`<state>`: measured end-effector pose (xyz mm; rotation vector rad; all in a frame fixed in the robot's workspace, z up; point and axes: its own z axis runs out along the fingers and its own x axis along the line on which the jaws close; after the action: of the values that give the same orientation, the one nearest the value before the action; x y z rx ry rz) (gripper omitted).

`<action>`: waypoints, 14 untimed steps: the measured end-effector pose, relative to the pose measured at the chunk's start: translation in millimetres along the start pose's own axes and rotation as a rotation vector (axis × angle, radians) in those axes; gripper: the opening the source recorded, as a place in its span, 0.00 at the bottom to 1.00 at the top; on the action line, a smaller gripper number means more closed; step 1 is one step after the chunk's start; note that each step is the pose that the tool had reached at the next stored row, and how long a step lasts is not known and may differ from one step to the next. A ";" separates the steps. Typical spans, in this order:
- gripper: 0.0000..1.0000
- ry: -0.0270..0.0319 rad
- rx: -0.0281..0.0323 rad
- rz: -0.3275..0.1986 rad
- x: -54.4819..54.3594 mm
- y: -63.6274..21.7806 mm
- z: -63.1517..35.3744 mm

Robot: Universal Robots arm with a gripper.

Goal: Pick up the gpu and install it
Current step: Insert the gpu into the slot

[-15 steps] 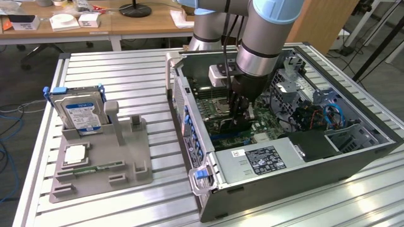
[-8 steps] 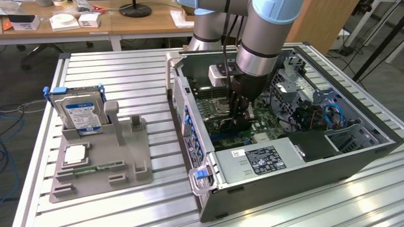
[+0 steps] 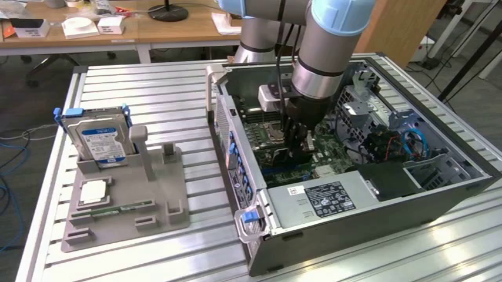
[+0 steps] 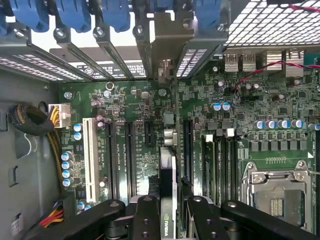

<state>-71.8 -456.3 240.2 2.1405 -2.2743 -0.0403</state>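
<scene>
My gripper (image 4: 170, 207) is shut on the gpu (image 4: 167, 165), a thin black card seen edge-on between the two black fingers (image 4: 146, 215). The card stands upright over the green motherboard (image 4: 125, 100), lined up with the long black slots (image 4: 186, 150). Its silver end bracket (image 4: 167, 47) reaches the case's rear slot openings, between the blue latches (image 4: 75, 12). In the exterior view the gripper (image 3: 299, 144) is lowered deep inside the open computer case (image 3: 345, 200), over the motherboard (image 3: 263, 120).
A CPU socket (image 4: 272, 192) and a white slot (image 4: 90, 157) flank the card. Cables and drive cages (image 3: 392, 141) fill the case's far side. On the exterior view's left, a grey fixture (image 3: 157, 194) holds a blue-labelled hard drive (image 3: 100, 141), a chip (image 3: 93, 192) and a memory stick (image 3: 121, 208).
</scene>
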 end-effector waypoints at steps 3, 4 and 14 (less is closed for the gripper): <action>0.26 -0.0014 0.0005 0.000 0.2 0.0 0.9; 0.26 -0.0016 0.0006 0.000 0.1 0.0 1.0; 0.26 -0.0036 0.0015 0.000 0.0 0.2 -9.5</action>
<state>-71.7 -456.4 249.8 2.1433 -2.2766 -0.0426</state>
